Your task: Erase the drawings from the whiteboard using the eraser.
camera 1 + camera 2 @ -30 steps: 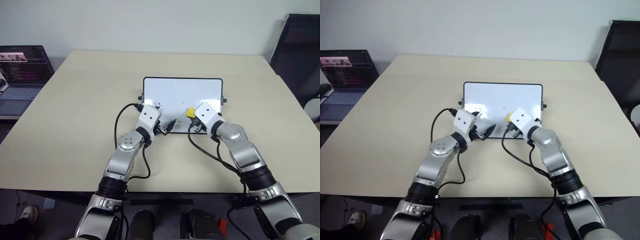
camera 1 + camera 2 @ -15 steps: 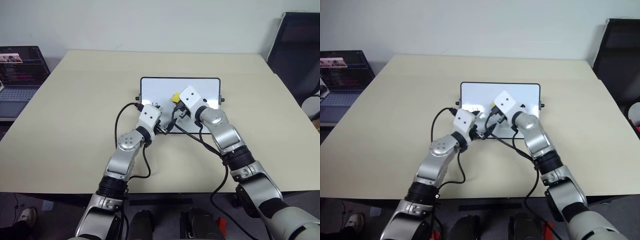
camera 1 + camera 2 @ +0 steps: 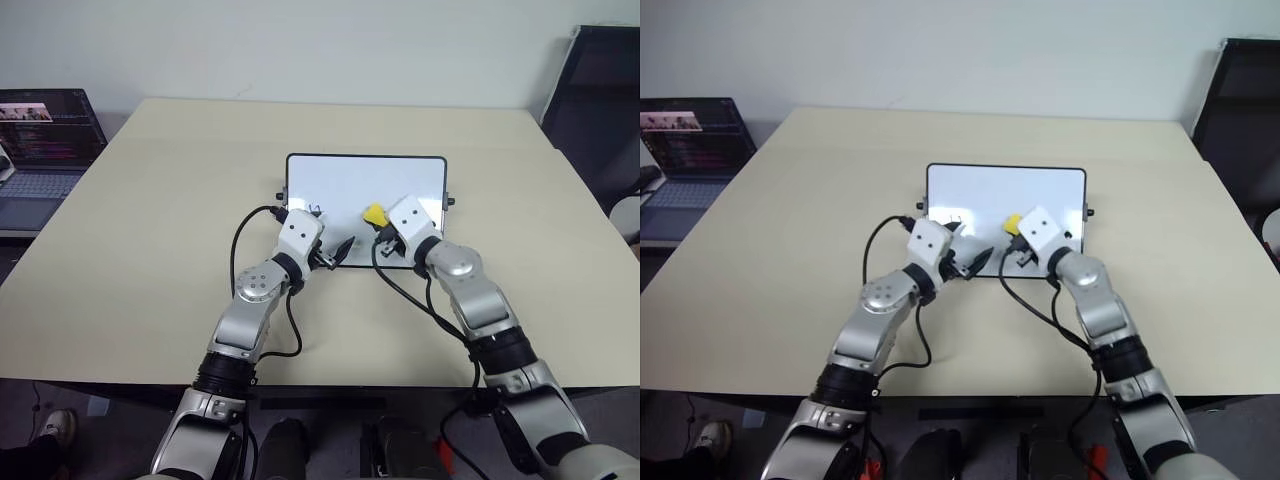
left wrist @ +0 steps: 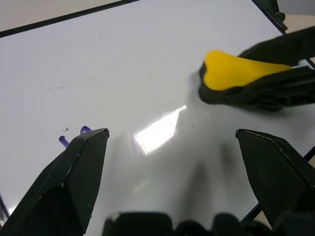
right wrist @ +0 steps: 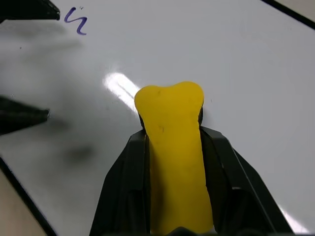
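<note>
While I am watching from the head cameras, the right gripper [image 5: 172,196] is clamping the yellow eraser [image 5: 173,147] between its two black fingers, squeezed narrow at the waist, with the eraser's front end lying low over the whiteboard [image 3: 330,175] right of its middle; whether it is pressing on the surface I cannot tell. The whiteboard is lying flat on the beige table [image 3: 150,220], its near edge just under both wrists. The left gripper [image 4: 172,147] is hovering over the near-left part of the board with its jaws spread wide and nothing between them. I am reading this as mid-wipe: the centre and right of the board are looking clean, while one purple squiggle [image 5: 78,23] is showing near the left gripper's fingertip [image 4: 91,142]. Next, I judge, I am needing to sweep the eraser across toward that mark, keeping it flat and pressed, and minding the left gripper sitting close to the path.
</note>
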### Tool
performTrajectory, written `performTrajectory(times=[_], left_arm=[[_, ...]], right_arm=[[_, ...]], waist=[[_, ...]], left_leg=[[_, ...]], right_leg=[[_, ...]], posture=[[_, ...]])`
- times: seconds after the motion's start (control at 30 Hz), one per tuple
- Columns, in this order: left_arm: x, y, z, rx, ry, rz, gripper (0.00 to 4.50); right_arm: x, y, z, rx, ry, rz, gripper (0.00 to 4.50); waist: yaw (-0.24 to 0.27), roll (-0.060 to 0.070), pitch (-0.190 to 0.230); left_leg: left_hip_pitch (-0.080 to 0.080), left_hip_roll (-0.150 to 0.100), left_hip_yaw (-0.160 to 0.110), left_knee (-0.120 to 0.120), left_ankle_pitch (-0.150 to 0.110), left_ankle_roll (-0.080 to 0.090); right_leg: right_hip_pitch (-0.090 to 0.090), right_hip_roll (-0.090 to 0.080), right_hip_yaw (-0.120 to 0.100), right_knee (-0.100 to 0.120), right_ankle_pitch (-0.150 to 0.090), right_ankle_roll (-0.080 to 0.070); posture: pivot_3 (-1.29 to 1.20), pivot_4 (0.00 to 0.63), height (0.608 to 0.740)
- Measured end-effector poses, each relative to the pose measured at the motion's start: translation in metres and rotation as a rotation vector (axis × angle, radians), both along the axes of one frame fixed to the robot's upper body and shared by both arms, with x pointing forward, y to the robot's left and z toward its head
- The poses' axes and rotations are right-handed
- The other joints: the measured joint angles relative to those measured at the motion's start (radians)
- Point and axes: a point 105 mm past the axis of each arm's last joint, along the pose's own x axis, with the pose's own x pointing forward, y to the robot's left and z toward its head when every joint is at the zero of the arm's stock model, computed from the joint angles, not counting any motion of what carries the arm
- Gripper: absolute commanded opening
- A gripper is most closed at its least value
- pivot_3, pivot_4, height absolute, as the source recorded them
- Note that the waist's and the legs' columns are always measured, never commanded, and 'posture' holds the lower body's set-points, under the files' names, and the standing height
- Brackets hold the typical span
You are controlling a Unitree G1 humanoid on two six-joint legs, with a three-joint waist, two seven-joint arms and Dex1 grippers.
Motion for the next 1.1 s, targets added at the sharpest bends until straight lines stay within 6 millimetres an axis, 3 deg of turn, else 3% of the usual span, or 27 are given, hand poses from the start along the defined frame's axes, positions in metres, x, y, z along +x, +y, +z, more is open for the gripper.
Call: performTrajectory(times=[0.2,0.33,0.9,1.1], left_arm=[[0.000,0.000,0.000,0.001,0.001,-0.002,4.50],[0.000,0.000,0.000,0.001,0.001,-0.004,4.50],[-0.001,-0.001,-0.001,0.004,0.003,-0.013,4.50],[-0.003,0.022,-0.010,0.003,0.015,0.090,4.50]], right_arm=[[-0.011,-0.008,0.002,0.014,-0.114,-0.028,1.09],[-0.014,-0.009,-0.008,0.020,-0.110,-0.066,1.09],[-0.017,-0.002,-0.008,0.035,-0.120,-0.074,1.09],[-0.011,0.006,0.011,0.043,-0.162,-0.047,1.09]], waist=[[0.000,0.000,0.000],[0.000,0.000,0.000],[0.001,0.000,0.000],[-0.004,0.000,0.000]], left_leg=[[0.000,0.000,0.000,0.000,0.000,0.000],[0.000,0.000,0.000,0.000,0.000,0.000],[0.000,0.000,0.000,0.000,0.000,0.000],[0.000,0.000,-0.001,0.000,0.000,0.000]], right_leg=[[0.000,0.001,0.000,0.000,-0.001,0.001],[0.000,0.000,0.001,0.000,-0.001,0.001],[0.000,0.000,0.000,0.000,-0.001,0.001],[0.000,0.001,0.001,0.000,0.000,0.000]], posture=[[0.00,0.150,0.740],[0.00,0.150,0.740],[0.00,0.150,0.740],[0.00,0.150,0.740]])
